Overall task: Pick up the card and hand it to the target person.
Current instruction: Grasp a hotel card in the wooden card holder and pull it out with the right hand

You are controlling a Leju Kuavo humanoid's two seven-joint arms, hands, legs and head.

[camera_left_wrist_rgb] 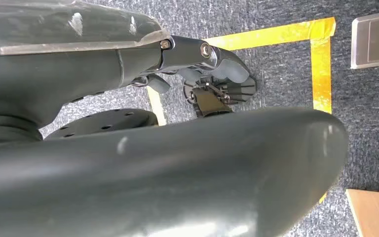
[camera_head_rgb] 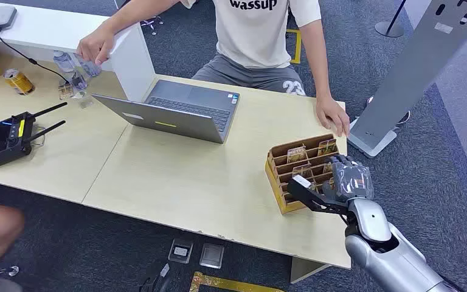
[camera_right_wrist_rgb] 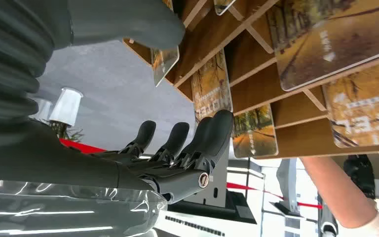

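Wooden card rack (camera_head_rgb: 280, 159) beside right hand (camera_head_rgb: 348, 180), fingers spread, ungrasping, card (camera_right_wrist_rgb: 254, 131) just beyond fingertips (camera_right_wrist_rgb: 220, 123)

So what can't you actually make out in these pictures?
- Head view: whether the right hand touches a card; it covers part of the card rack.
- Right wrist view: the card print is too blurred to read.
- Left wrist view: the left hand's grip state, behind dark body parts.
- Head view: the person's head, cut off.

The card holder (camera_head_rgb: 286, 176) is brown wood; its cards (camera_right_wrist_rgb: 325, 42) show yellow autumn trees. The surface (camera_head_rgb: 176, 176) is pale beige, the laptop (camera_head_rgb: 170, 112) grey.
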